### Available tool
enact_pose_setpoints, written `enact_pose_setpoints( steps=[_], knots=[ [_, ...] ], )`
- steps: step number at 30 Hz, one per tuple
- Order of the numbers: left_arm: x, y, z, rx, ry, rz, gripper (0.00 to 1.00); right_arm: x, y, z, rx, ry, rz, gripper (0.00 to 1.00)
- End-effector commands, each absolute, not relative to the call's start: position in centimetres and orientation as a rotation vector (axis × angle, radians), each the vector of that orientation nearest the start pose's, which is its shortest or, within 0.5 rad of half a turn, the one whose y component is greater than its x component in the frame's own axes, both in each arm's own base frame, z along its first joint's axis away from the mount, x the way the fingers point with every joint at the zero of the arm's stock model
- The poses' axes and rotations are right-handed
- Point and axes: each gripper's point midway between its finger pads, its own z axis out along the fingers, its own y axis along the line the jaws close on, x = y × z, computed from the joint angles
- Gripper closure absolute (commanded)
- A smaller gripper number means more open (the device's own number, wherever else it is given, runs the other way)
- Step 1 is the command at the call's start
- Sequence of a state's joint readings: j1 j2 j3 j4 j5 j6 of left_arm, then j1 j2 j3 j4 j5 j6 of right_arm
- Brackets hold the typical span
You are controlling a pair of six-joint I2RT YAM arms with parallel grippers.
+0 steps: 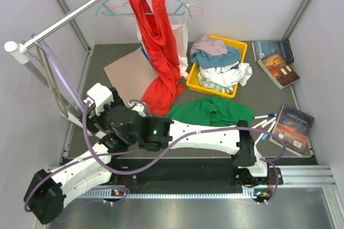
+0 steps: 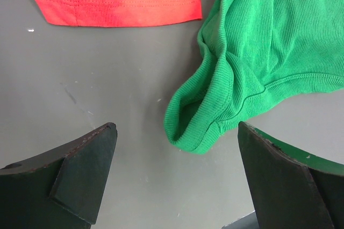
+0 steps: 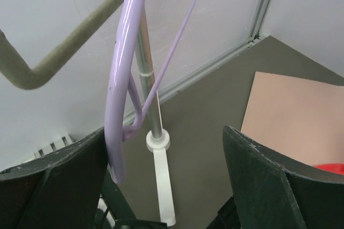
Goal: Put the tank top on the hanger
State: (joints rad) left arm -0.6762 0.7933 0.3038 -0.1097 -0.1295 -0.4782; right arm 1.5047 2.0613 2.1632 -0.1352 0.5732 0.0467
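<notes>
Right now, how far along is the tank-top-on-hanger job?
Done: nothing. The tank top lies crumpled on the table, and the hanger hangs from the rail. In hand: left gripper open over the top's edge, right gripper open beside the hanger. To do: grasp both, thread the straps on.

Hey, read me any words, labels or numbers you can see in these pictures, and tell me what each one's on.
Nothing reads clearly in any view.
Book at the right edge: cover lettering, too small and blurred to read.
Two stacked books at the back right: cover lettering, also unreadable.
Tank top: no print visible.
</notes>
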Motion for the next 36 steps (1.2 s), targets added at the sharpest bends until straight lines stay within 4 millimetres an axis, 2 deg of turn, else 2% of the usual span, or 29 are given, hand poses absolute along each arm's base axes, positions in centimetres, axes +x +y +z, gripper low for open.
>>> enact_pose_setpoints(
  steps=[1,5,8,12,13,15,16,21,22,23,24,28,36],
  knots=[
    [21.2,-16.2,7.0,0.118,2.184,-0.519,0.01,12.5,58.4,42.7,-0.698,1.384,0.833,0.17],
    [21.2,-16.2,6.9,0.118,2.188,-0.515,0.01,13.2,59.1,43.1,-0.711,1.369,0.851,0.23],
    [21.2,-16.1,6.9,0.115,2.187,-0.515,0.01,13.5,59.9,42.4,-0.723,1.371,0.852,0.27],
    [21.2,-16.2,7.0,0.115,2.186,-0.515,0.01,13.7,60.5,42.6,-0.726,1.349,0.881,0.35],
    [21.2,-16.1,6.9,0.115,2.187,-0.515,0.01,13.7,60.6,42.7,-0.724,1.346,0.884,0.43],
    [21.2,-16.1,6.9,0.115,2.187,-0.515,0.01,14.0,60.6,43.1,-0.708,1.336,0.890,0.52],
    [21.2,-16.2,7.0,0.115,2.186,-0.515,0.01,14.1,60.6,43.1,-0.704,1.337,0.890,0.61],
    [21.2,-16.1,7.0,0.111,2.185,-0.513,0.01,14.8,60.0,43.5,-0.701,1.321,0.844,0.83],
    [21.2,-16.1,6.9,0.114,2.188,-0.512,0.01,14.9,60.0,43.5,-0.701,1.320,0.841,0.93],
    [21.2,-16.1,6.9,0.115,2.187,-0.515,0.01,15.0,59.9,43.5,-0.697,1.322,0.838,0.97],
    [21.2,-16.2,6.9,0.115,2.187,-0.515,0.01,15.1,59.8,44.3,-0.673,1.308,0.848,1.00],
    [21.2,-16.2,6.9,0.116,2.189,-0.515,0.01,15.6,59.2,44.8,-0.639,1.302,0.835,1.00],
    [21.2,-16.2,6.8,0.116,2.193,-0.511,0.01,17.4,56.3,47.4,-0.532,1.268,0.756,1.00]
  ],
)
